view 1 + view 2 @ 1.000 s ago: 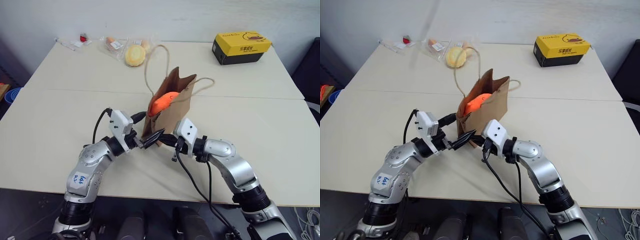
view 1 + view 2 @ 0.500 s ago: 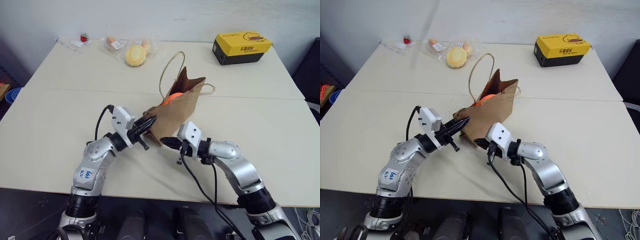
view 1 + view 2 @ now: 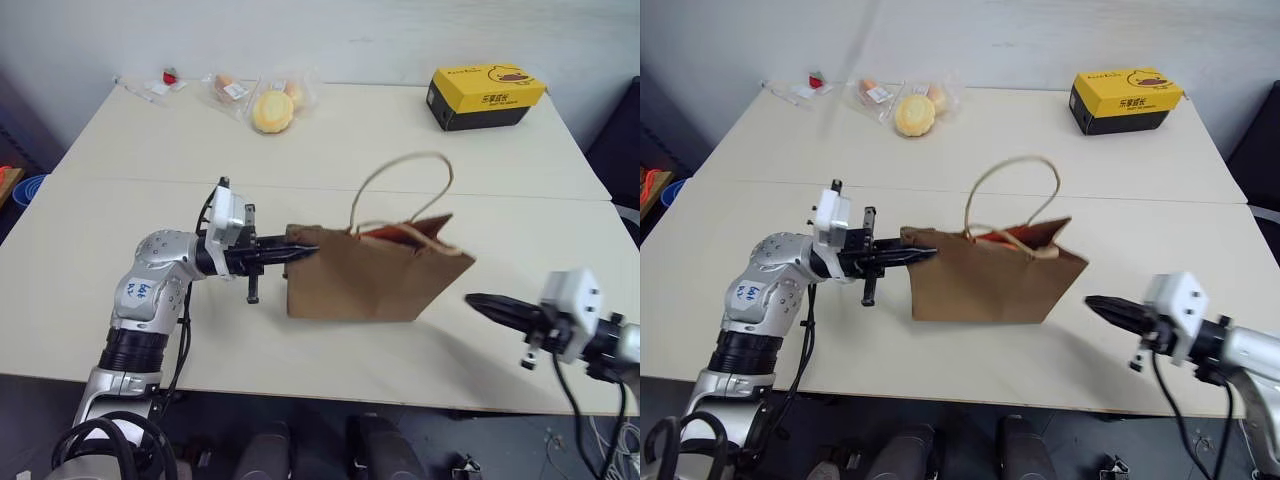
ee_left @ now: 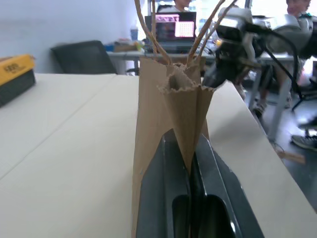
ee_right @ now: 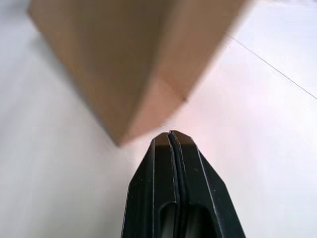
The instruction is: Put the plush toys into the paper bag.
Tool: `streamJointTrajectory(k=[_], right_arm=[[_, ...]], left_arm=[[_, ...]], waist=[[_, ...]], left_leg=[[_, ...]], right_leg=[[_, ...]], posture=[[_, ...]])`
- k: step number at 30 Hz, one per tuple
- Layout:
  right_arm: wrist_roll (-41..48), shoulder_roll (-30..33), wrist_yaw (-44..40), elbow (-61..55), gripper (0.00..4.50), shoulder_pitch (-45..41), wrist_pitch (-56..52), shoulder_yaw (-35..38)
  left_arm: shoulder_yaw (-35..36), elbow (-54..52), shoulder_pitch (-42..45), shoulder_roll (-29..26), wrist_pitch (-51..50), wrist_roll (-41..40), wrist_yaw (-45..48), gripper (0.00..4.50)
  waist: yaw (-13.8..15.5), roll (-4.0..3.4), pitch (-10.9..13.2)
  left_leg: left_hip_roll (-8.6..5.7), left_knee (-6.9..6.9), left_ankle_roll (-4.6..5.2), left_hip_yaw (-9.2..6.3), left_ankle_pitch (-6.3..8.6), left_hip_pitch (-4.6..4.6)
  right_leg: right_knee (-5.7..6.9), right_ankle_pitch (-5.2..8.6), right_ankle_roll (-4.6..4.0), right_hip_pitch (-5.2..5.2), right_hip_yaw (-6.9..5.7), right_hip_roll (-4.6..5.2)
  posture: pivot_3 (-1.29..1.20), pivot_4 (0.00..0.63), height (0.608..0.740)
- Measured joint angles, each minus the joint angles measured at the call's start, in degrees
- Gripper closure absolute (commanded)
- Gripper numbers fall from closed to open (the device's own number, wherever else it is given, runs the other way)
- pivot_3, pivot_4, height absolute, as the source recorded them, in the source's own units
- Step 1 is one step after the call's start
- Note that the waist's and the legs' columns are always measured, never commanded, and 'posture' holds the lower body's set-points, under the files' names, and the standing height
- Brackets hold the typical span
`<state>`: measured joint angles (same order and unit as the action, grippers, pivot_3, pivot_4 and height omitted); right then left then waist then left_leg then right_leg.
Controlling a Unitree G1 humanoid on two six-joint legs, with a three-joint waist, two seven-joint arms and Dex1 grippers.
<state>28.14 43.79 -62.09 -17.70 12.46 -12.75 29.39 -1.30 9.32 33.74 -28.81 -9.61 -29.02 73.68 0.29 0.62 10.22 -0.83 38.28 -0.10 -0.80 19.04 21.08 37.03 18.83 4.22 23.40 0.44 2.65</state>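
One creased kraft paper bag (image 3: pixel 370 285), twisted-cord handles (image 3: pixel 400 190)

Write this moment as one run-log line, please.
left gripper: shut on paper bag edge | right gripper: shut, empty, apart | bag: upright

Bright, even light; paper bag (image 5: pixel 133 59) blurred close up.

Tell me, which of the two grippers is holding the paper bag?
The left gripper: it is shut on the paper bag at its side edge. The right gripper is shut on nothing, apart from the bag.
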Motion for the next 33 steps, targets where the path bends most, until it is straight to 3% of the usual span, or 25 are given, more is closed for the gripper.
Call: streamJointTrajectory(k=[9, 11, 15, 24, 25, 33], right_arm=[[-1.7, -2.5, 0.1, 3.9, 4.5, 3.3, 9.2, 1.0], [-1.5, -2.8, 0.5, 3.5, 4.5, 3.4, 9.2, 0.3], [1.0, -3.1, 0.7, 1.3, 3.59, 2.1, 7.4, -1.1], [2.5, 3.6, -4.0, 2.2, 0.35, -0.8, 8.1, -1.2], [2.3, 4.9, -5.9, 3.3, 0.01, -0.8, 9.2, -0.9], [1.1, 9.7, -14.2, 14.3, 0.01, -4.8, 16.2, 0.2]], left_arm=[[-0.3, 3.8, -1.0, 0.1, 6.9, 3.8, 1.4, 4.47], [0.3, 2.2, -2.0, 0.1, 6.2, 3.8, -0.5, 4.05], [1.3, -1.2, -4.0, -1.6, 3.4, 3.5, -2.8, 2.9], [7.4, -6.8, -13.1, -10.4, 1.3, 3.4, -4.5, 0.0], [8.5, -7.1, -14.5, -11.7, 0.9, 3.4, -4.7, 0.0], [17.8, -9.2, -29.3, -20.2, 0.8, 5.2, -7.7, 0.0]], waist=[[-0.2, 0.0, 0.0], [-0.2, 0.0, 0.0], [-0.4, 0.0, 0.0], [-0.3, -0.02, 0.0], [-0.3, -0.02, 0.0], [-0.5, -0.02, 0.0]], left_leg=[[0.0, 0.04, 0.02, -0.02, -0.01, 0.02], [0.0, 0.04, 0.02, -0.02, -0.01, 0.02], [0.02, 0.06, 0.01, -0.03, -0.02, 0.01], [0.02, 0.04, 0.03, -0.07, -0.01, 0.03], [0.02, 0.04, 0.03, -0.06, -0.01, 0.02], [0.03, -0.07, 0.25, -0.06, 0.12, 0.0]], right_leg=[[0.34, 0.0, 0.0, 0.04, 0.03, 0.03], [0.35, 0.0, 0.0, 0.04, 0.03, 0.04], [0.39, 0.0, 0.0, 0.05, 0.04, 0.04], [0.27, 0.0, 0.0, 0.04, 0.01, 0.1], [0.05, 0.0, 0.0, 0.04, 0.01, 0.1], [-0.04, 0.01, -0.01, 0.04, 0.01, 0.15]], posture=[[0.0, 0.15, 0.74], [0.0, 0.15, 0.74], [0.0, 0.15, 0.74], [0.0, 0.15, 0.74], [0.0, 0.15, 0.74], [0.0, 0.15, 0.74]])
